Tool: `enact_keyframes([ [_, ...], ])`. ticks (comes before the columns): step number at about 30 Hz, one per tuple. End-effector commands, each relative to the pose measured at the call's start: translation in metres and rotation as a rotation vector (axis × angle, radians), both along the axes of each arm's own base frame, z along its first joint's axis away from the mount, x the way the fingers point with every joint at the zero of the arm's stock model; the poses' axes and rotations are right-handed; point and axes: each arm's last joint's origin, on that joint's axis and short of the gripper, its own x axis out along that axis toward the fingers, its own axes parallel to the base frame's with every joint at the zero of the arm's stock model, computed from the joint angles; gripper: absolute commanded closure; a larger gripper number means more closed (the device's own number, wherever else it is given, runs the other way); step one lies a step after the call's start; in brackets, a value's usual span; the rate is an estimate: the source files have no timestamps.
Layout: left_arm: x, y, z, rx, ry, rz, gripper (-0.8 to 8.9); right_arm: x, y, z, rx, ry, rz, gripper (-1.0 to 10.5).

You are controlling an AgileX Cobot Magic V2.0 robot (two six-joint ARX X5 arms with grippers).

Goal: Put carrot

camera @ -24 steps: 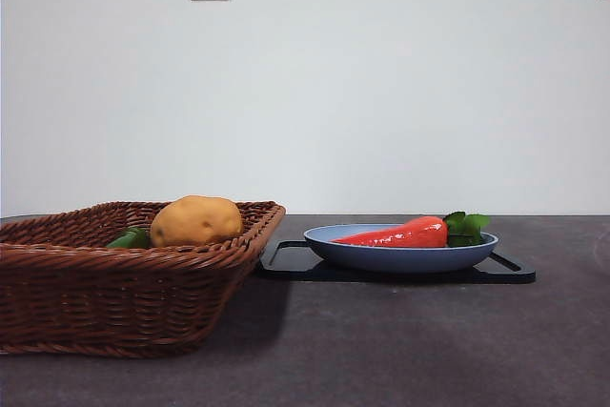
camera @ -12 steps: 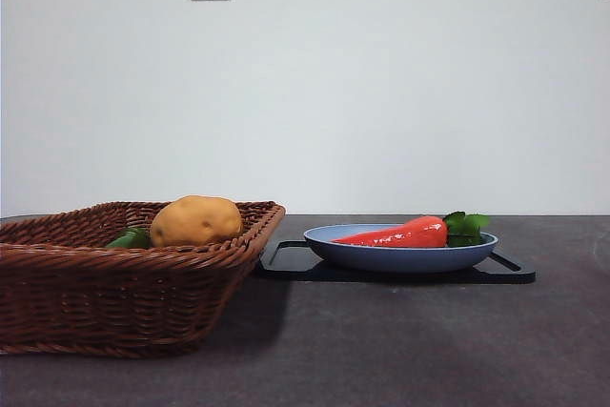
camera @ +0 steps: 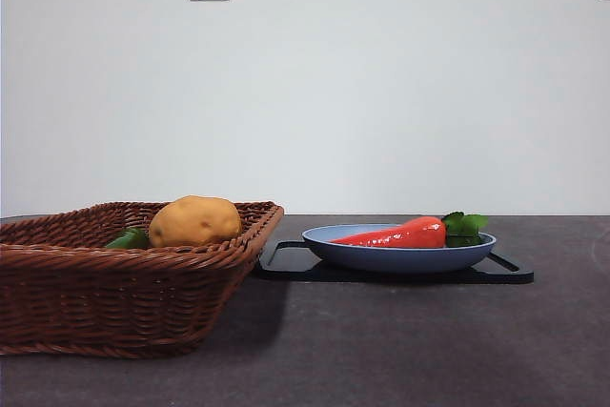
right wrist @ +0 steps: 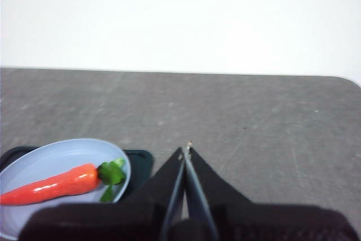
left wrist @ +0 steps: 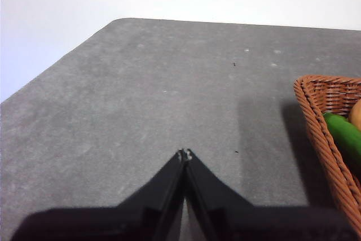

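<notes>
Black jaws of the right gripper point(right wrist: 186, 149) and left gripper point(left wrist: 184, 153) are clenched on nothing, above bare table. Glossy red-orange carrot point(camera: 402, 234) lies in the blue plate point(camera: 400, 258), beside the wicker basket point(camera: 124, 283).

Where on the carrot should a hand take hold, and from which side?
Probably the thick part of the carrot, just short of its green leaves, coming from above. It lies flat on its side in the shallow blue plate, whose rim blocks a level approach. The body narrows to a glossy tip that could slip out. The right hand, shut and beside the plate, looks nearer.
</notes>
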Motion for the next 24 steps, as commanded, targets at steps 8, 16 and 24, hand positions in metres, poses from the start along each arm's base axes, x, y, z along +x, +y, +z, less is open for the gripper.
enact_keyframes([
  [8,0.0,0.0,-0.002,-0.006,0.0,0.008,8.05,0.0,-0.014,-0.076,0.027,-0.002,0.079,9.4],
  [16,0.0,0.0,-0.002,-0.006,-0.001,0.009,8.05,0.002,-0.014,-0.113,0.034,0.048,0.078,9.4],
  [24,0.0,0.0,-0.002,-0.006,-0.001,0.009,8.05,-0.001,-0.014,-0.116,0.113,0.03,0.067,9.4],
])
